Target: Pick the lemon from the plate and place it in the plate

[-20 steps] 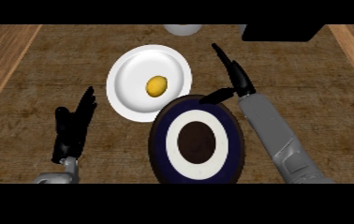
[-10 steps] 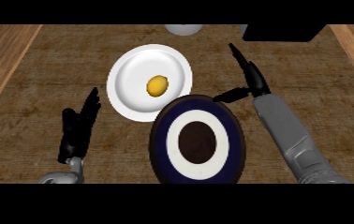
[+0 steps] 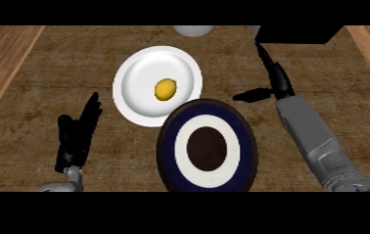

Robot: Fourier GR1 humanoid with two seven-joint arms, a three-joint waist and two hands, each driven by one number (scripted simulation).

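Observation:
A yellow lemon (image 3: 165, 89) lies in the middle of a white plate (image 3: 137, 88) on the brown counter. Just below and right of it sits a dark blue plate (image 3: 168, 152) with a white ring and a dark centre, overlapping the white plate's edge. My right hand (image 3: 275, 83) is raised to the right of both plates, open, fingers straight and pointing up, thumb out toward the left. It is well apart from the lemon. My left hand (image 3: 76, 135) rests open at the lower left, fingers up.
A grey round object (image 3: 193, 30) shows at the counter's far edge, and a black box (image 3: 296, 34) stands at the far right. Wooden strips (image 3: 18, 57) border the counter at left and right.
My right hand has shifted right, away from the dark blue plate. The left hand has barely moved. The lemon stays on the white plate.

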